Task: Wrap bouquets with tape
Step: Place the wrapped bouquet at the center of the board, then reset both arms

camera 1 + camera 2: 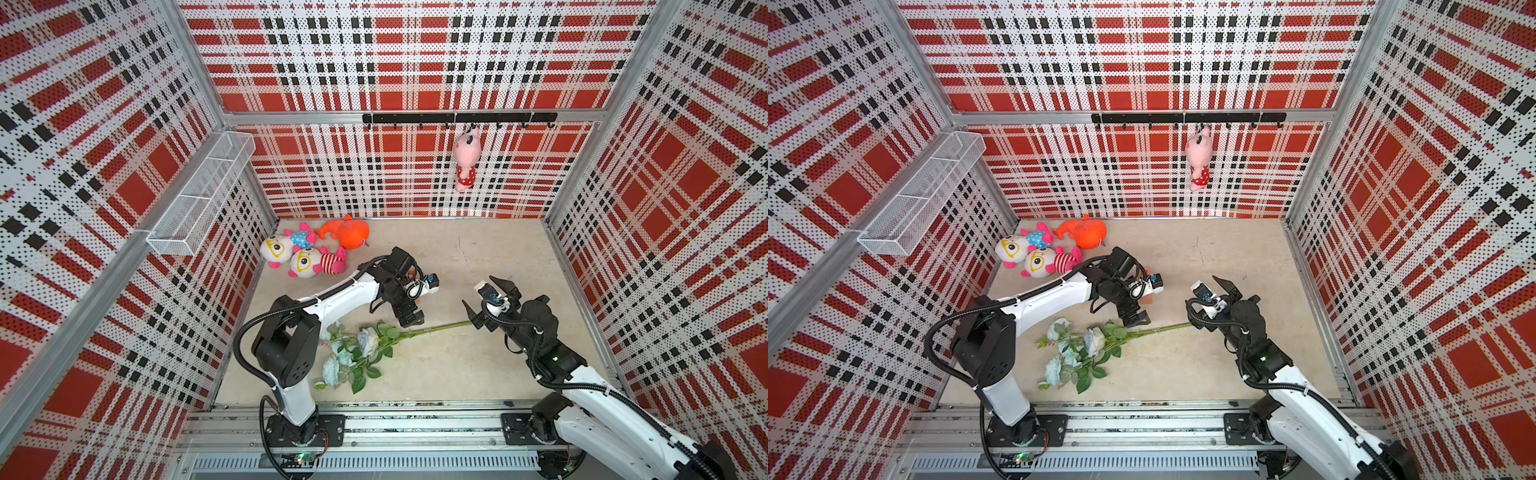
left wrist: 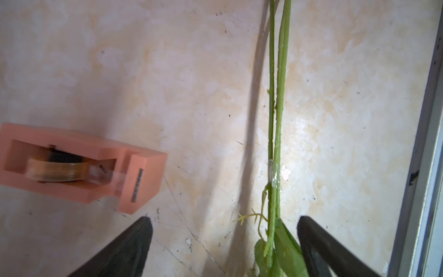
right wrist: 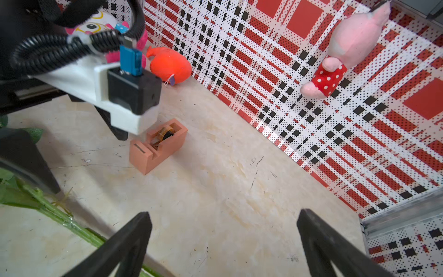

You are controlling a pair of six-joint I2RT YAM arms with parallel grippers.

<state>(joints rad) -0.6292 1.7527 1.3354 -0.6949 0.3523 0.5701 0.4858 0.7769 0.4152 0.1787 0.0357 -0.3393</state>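
"What's lying on the table (image 1: 478,374)?"

"The bouquet (image 1: 368,345), flat on it. The pale blooms are to the left and the long stems (image 2: 275,96) run out to the right."

"And the claws?"

"The left gripper (image 2: 223,223) hangs over the stems with its jaws wide apart, gripping nothing. The right gripper (image 3: 224,215) is by the stem ends, spread just as wide and empty."

"Where's the tape?"

"The orange tape dispenser (image 3: 158,146) stands on the table near the stems, on the back-wall side, beneath the left wrist. A clear band (image 2: 273,172) is wound round the stems."
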